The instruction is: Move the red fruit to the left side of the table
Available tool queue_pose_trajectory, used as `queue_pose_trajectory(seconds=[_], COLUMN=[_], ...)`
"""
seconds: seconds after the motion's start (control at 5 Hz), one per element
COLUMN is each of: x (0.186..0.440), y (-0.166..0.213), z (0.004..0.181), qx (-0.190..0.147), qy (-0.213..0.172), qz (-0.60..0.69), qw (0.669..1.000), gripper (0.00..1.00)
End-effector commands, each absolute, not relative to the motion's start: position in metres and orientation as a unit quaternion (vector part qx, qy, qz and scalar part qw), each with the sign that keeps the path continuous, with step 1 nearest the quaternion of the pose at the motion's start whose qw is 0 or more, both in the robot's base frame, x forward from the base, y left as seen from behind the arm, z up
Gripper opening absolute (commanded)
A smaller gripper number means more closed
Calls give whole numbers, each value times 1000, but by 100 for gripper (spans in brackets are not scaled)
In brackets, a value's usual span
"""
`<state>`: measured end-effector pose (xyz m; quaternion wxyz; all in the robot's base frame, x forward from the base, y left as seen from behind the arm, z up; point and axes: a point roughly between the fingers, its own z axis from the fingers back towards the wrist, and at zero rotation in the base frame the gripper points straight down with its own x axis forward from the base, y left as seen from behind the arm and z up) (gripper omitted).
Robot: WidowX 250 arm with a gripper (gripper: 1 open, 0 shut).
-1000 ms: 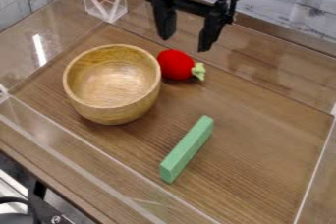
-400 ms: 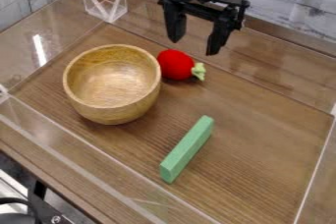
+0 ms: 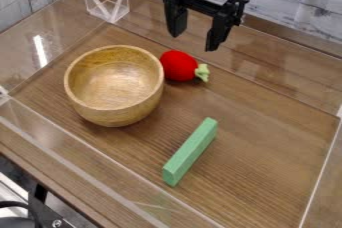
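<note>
The red fruit is small, round and matte, with a green leafy end pointing right. It lies on the brown wood-grain table, just right of the wooden bowl. My black gripper hangs pointing down, a little above and behind the fruit. It is open, its two fingers spread wide with nothing between them. It does not touch the fruit.
A large wooden bowl stands left of centre. A green rectangular block lies at an angle toward the front. Low clear acrylic walls rim the table, with a folded clear piece at the back left.
The gripper has shifted slightly. Fruit, bowl and block have not moved.
</note>
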<state>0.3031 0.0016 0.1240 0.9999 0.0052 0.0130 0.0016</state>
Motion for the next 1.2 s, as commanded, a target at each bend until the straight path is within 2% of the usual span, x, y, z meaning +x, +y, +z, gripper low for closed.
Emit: queue_pose_trajectory(seconds=[0.0,0.4,0.6,1.0], x=[297,305,298,288], y=[-4,-18,-20,-15], z=[141,151,154,143], qx=[7,3,8,12], qy=[-22,-30,-28,-24], qz=[-18,-50,-44,-22], qw=[1000,998,999,999], gripper=[100,100,100,100])
